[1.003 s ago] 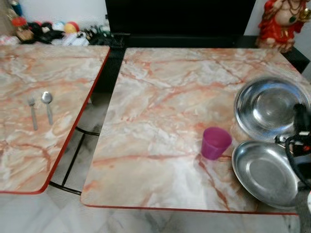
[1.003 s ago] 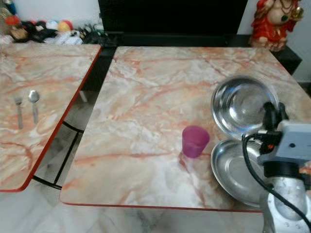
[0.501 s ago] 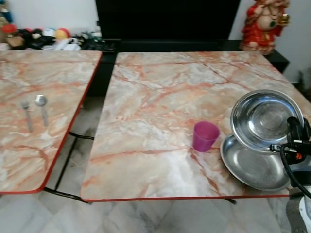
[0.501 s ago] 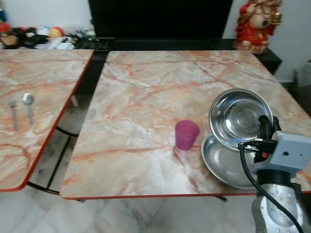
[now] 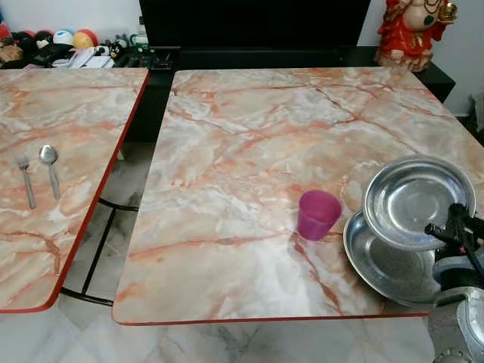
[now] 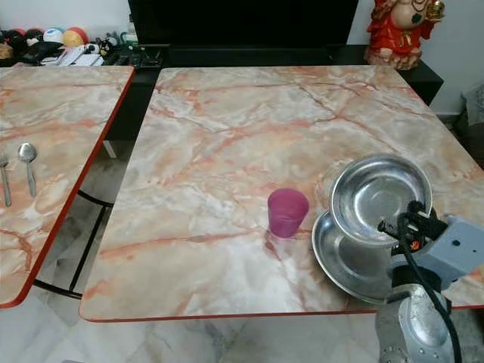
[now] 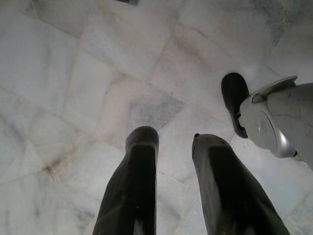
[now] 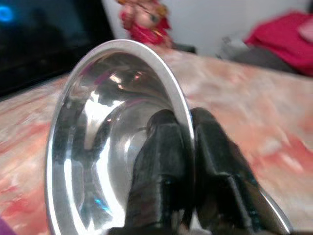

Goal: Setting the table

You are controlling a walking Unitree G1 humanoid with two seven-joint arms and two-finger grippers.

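the right claw (image 8: 188, 147) is clamped on the rim of a steel bowl (image 6: 378, 195), one black finger inside the wall and one outside, and the bowl sits tilted above a shallow steel plate (image 6: 344, 257) at about 4 o'clock on the near tabletop (image 6: 249, 128), close to its front edge. whether the bowl's base touches the plate or hangs just over it i cannot tell. a purple cup (image 6: 287, 212) stands upright just beside the plate, at its 9 o'clock. the left claw (image 7: 173, 147) hangs idle over the marble floor (image 7: 88, 63), its fingers apart with nothing between them

across a gap, at 9 o'clock, a second tabletop (image 5: 68, 113) carries a fork (image 5: 26, 181) and a spoon (image 5: 50, 169) lying side by side. a red figurine (image 5: 412, 30) stands at about 1 o'clock beyond the far edge

the step in hand looks like carrying the bowl to its place in the setting. the next move calls for keeping the pinch firm on the thin rim, levelling the bowl, and setting it down flat clear of the cup, since a tilted bowl could slip or clip the plate
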